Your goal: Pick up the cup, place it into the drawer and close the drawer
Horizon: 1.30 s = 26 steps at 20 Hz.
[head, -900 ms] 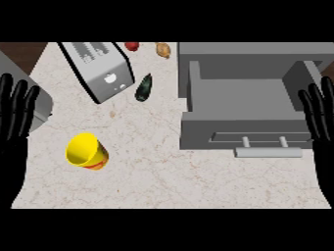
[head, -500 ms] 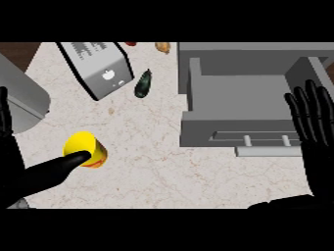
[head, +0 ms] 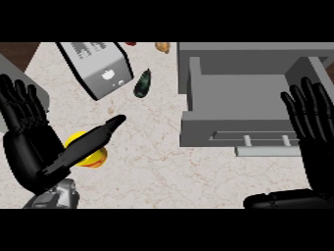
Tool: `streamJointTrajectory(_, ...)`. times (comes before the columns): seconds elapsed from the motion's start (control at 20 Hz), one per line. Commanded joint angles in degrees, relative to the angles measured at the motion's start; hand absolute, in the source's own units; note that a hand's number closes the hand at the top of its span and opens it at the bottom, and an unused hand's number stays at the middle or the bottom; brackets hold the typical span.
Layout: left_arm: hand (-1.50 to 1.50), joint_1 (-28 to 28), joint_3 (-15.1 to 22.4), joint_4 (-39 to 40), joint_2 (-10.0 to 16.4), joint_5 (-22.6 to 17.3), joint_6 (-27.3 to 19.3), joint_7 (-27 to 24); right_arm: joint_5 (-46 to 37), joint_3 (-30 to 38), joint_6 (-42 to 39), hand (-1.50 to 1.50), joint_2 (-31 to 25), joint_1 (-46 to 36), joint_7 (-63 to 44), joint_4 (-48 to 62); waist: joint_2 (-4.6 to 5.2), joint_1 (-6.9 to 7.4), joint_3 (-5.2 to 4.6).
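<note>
The marbled counter (head: pixel 162 166) carries a yellow cup (head: pixel 96 157), a silver box (head: pixel 101 68), a dark green thing (head: pixel 143 83), perhaps a vegetable, and an open grey drawer (head: pixel 249 98).

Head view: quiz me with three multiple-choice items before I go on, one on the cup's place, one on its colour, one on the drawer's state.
1. Where is the cup? A in the drawer; B on the counter by the left robot hand; C on the floor.
2. Its colour? A yellow; B blue; C white.
3. The drawer is: A open; B shut; C missing.

B: it sits on the counter, left of the drawer, the hand's thumb across it.
A: its body shows yellow.
A: the drawer is pulled out, its inside in view.
</note>
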<state>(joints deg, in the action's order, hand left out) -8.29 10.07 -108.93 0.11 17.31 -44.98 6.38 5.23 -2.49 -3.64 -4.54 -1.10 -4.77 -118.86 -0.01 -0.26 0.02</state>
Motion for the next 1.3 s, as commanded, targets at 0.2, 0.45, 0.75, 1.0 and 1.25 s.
streamJointTrajectory(0.2, -1.50, -7.2, -0.9, 5.4, -0.1, 2.6, -4.6, 4.2, -2.1, -1.8, 2.6, -1.50, 2.2, -2.8, -4.1, -1.0, -0.01, 0.06, -0.02)
streamJointTrajectory(0.45, -1.50, -1.3, 0.7, 4.2, -0.1, -0.9, -4.5, 0.1, -2.4, -1.0, 1.4, -1.50, 2.3, -3.2, -0.6, 1.4, -0.02, 0.23, -0.03)
streamJointTrajectory(0.75, -1.50, 3.1, 4.6, 3.2, -0.1, -1.5, -9.1, 0.1, 0.4, 2.9, -1.1, -1.50, 0.8, -2.7, 2.0, 4.4, -0.02, 0.28, -0.02)
streamJointTrajectory(1.0, -1.50, 6.4, -1.1, 6.0, 0.0, -9.6, -5.0, -8.4, 0.3, 2.8, -0.5, -1.50, 0.5, -3.4, -0.8, 1.3, -0.01, 0.25, -0.05)
streamJointTrajectory(1.25, -1.50, 8.5, -0.6, 4.3, 0.9, -8.2, -6.6, -3.7, 4.7, 6.5, -3.8, -1.50, -1.9, -2.4, -1.5, 1.4, -0.04, 0.27, -0.01)
